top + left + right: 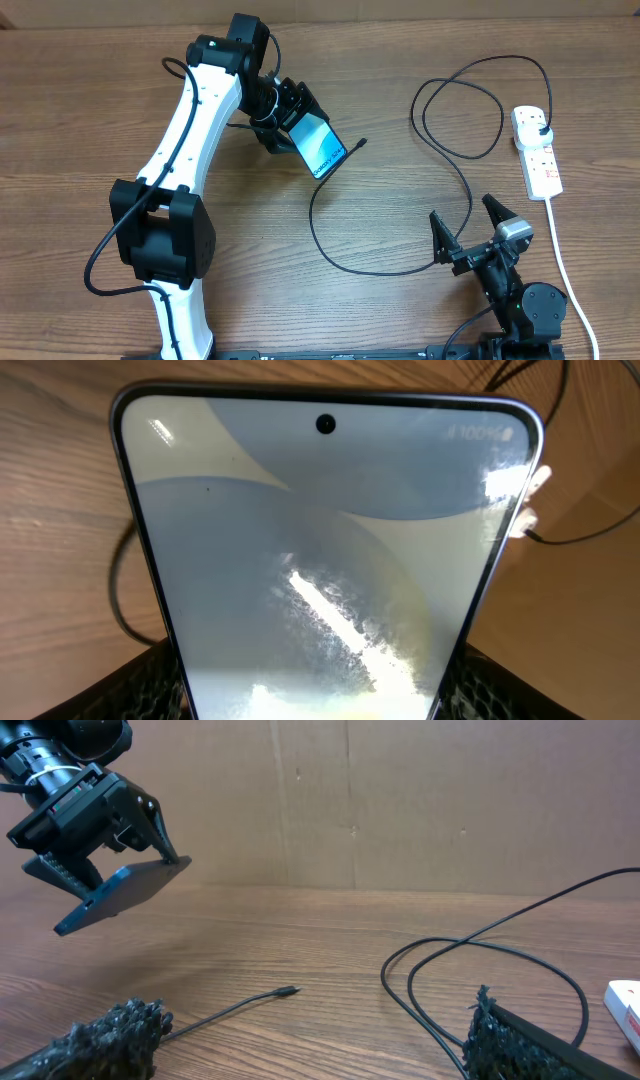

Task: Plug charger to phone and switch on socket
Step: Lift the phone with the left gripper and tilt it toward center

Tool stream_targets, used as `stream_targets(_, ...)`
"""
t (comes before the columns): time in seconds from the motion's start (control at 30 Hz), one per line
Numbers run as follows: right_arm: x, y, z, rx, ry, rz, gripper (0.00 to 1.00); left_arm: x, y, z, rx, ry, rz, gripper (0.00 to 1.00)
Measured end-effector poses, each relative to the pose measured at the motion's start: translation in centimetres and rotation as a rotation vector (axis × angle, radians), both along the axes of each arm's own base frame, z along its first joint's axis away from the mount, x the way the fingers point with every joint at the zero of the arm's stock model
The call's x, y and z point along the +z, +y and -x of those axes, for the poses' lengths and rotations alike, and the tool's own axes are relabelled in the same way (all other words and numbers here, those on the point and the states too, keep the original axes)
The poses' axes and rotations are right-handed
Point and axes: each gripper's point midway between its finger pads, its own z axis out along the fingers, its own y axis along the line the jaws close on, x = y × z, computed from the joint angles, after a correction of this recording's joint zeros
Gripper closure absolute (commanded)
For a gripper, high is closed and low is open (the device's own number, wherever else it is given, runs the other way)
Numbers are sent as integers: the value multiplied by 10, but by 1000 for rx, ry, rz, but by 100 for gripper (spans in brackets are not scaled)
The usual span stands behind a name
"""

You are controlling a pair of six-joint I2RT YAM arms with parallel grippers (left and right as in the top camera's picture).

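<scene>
One phone [322, 148] (in the left hand [300, 128]), one charger [311, 215], one socket [537, 155].

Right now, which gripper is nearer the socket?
Right. The right gripper is open, a little toward the robot from the socket; the left gripper, holding the phone, is far to its left.

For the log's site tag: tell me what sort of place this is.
Probably an indoor robot test bench: wood-grain table, plain cardboard backdrop, and the left gripper holding the phone.
</scene>
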Motion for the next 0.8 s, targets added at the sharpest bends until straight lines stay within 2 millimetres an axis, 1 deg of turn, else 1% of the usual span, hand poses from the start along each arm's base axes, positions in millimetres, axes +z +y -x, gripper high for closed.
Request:
stream_targets(0.17,0,0,0,0,0,0,0,5,-3,1,57,59,48,58)
stream_targets(0.4,0,0,0,1,0,0,0,16,2,-2,178,176,130,59)
stream_targets(0.53,0,0,0,0,0,0,0,20,6,-4,231,224,164,59)
stream_targets(0.8,0,0,0,1,0,0,0,24,22,-12,335,293,197,60)
